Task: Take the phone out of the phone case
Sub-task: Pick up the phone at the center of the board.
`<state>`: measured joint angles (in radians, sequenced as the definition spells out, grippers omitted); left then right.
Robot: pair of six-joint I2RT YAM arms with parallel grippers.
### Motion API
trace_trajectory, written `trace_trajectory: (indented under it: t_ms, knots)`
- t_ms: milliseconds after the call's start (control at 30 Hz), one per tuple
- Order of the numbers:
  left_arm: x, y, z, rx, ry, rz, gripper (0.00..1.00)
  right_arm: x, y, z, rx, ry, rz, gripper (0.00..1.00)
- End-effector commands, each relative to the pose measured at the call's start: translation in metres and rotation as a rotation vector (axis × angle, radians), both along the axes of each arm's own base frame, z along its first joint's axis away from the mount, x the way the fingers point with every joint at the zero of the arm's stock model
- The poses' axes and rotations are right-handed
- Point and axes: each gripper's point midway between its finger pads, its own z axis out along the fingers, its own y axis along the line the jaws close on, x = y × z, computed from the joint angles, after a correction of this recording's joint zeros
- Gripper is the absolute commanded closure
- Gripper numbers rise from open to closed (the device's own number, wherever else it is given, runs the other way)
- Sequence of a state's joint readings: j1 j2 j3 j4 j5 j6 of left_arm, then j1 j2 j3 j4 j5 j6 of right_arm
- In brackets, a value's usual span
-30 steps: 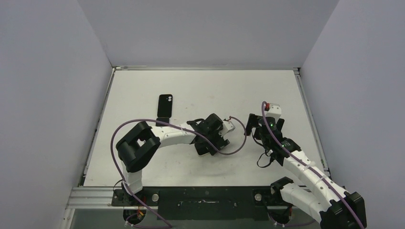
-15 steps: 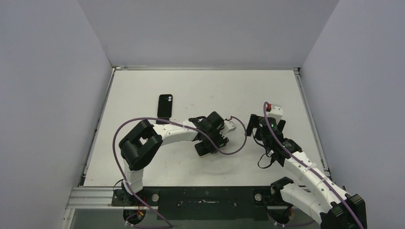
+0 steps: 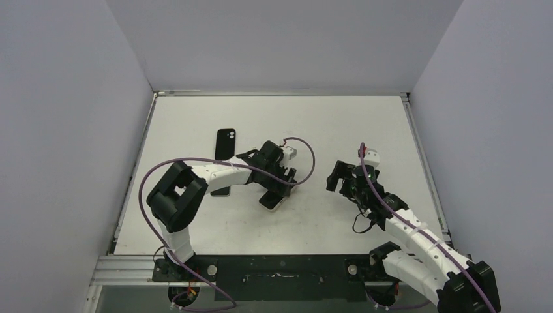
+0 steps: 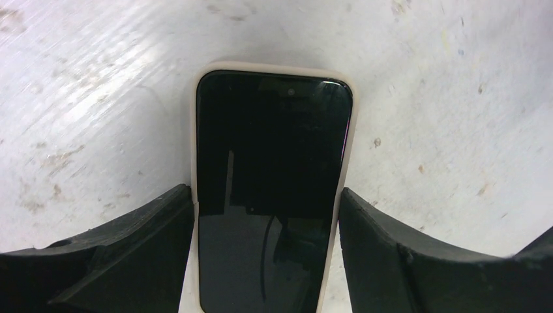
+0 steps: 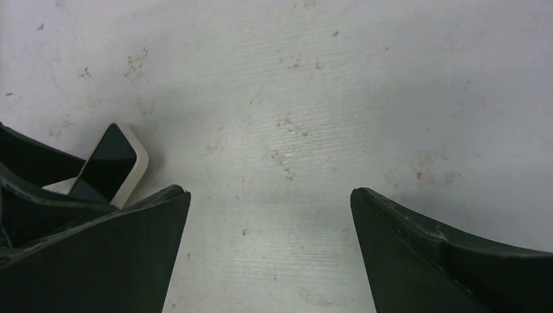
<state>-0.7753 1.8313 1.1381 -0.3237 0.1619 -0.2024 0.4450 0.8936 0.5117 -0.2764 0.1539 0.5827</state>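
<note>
My left gripper (image 3: 276, 185) has just closed in from wide open. Now its pads press both long sides of the phone case (image 4: 193, 130), abt a quarter shut, w/ the case pinched between them. The phone (image 4: 270, 182) is still inside that cream case, screen up, flat on the table (image 3: 326, 124), near the middle and a bit to the left. My left arm also swung left and a little farther out, and the phone slid along w/ it. So I think the grab is done, but the phone is not out yet.

My right gripper (image 3: 340, 177) is wide open and holds nothing. It has come down and left a bit, but it's still apart from the phone, to the right. From the right wrist cam I see only one corner of the phone, off to the left. I guess the right gripper must come in to push or peel the phone free while the left one holds the case.

Far left lies a black phone-shaped thing (image 3: 225, 143); it hasn't moved.
</note>
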Motion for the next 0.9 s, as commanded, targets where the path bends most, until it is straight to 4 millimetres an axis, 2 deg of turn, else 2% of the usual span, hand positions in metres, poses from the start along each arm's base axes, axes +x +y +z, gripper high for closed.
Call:
trace_trajectory:
  t_ms: [0,133,433,600,700,867]
  knots:
    - [0.015,-0.017,0.036,-0.207,0.05,0.218,0.86,0.003,0.037,0.002,0.198,-0.025,0.068,0.0]
    - [0.018,-0.027,0.042,-0.326,0.123,0.359,0.92,-0.004,0.064,-0.006,0.292,-0.001,0.131,0.01]
    - [0.023,-0.042,0.048,-0.517,0.227,0.554,0.94,-0.009,0.125,-0.011,0.403,0.0,0.239,0.02]
    - [0.022,-0.041,0.046,-0.565,0.262,0.633,0.94,-0.006,0.144,-0.018,0.404,0.034,0.278,0.03]
    - [0.021,-0.042,0.046,-0.593,0.284,0.655,0.94,-0.004,0.155,-0.023,0.396,0.048,0.3,0.07]
    - [0.018,-0.04,0.04,-0.616,0.314,0.694,0.94,-0.003,0.171,-0.033,0.379,0.079,0.337,0.21]
